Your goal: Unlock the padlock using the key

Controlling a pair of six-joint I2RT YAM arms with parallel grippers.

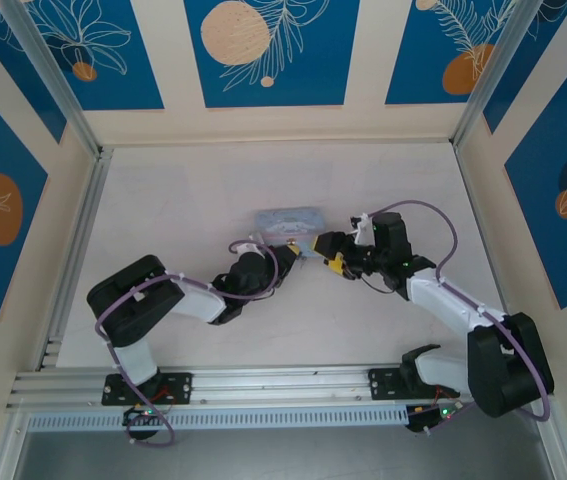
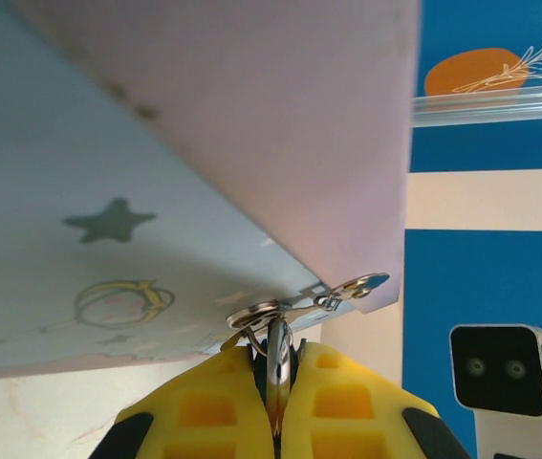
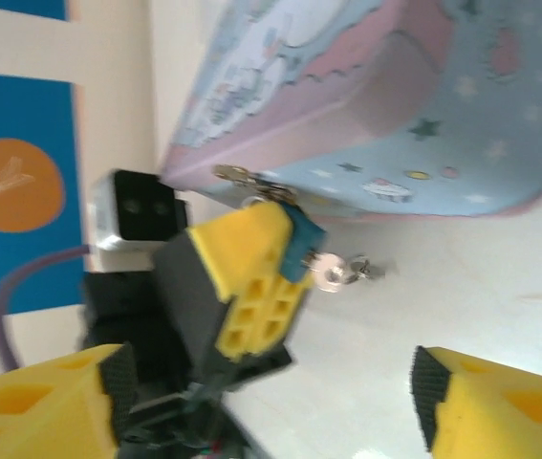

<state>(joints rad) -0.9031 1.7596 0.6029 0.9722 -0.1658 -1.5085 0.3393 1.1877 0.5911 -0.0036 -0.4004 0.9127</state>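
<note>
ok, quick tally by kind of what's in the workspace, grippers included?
tin box: 1
padlock: 1
key: 1
grippers: 2 (left gripper, right gripper)
Total: 5

- Left arm (image 1: 178, 300) – black and white, folded low from its base, forearm reaching right toward the middle.
- Left tool (image 2: 277, 368) – yellow padded fingers pressed together, pinching the tiny dark bluish metal padlock (image 3: 301, 244).
- Right arm (image 1: 453, 305) – black elbow bent at the near right, white forearm slanting up and left.
- Right tool (image 3: 266, 382) – yellow padded fingers spread wide, pointing at the left tool, the two tips near each other.
</note>
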